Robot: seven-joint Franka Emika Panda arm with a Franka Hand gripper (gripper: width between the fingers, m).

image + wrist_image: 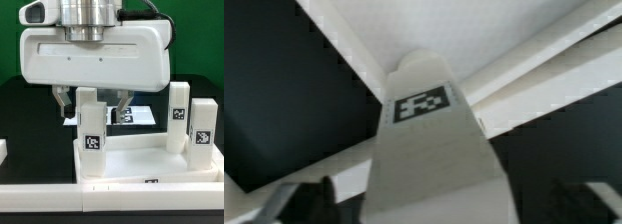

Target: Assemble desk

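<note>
Black tabletop (25, 110), green backdrop. Gripper (92, 103): fingers straddled the upright tagged leg (91, 128) of the desk top (140, 165) directly beneath; jaws part-open, grip undeterminable. Three more legs (179, 118) stood nearby, two towards the exterior view's right.

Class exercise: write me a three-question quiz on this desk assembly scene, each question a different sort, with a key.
1. True or false: the gripper straddles a leg standing on the desk top.
2. How many legs stand upright in the exterior view? A) two B) four C) five
3. Fill in: each leg carries a black-and-white ____.

Key: 1 true; 2 B, counting the pair at the exterior view's right; 3 tag.
</note>
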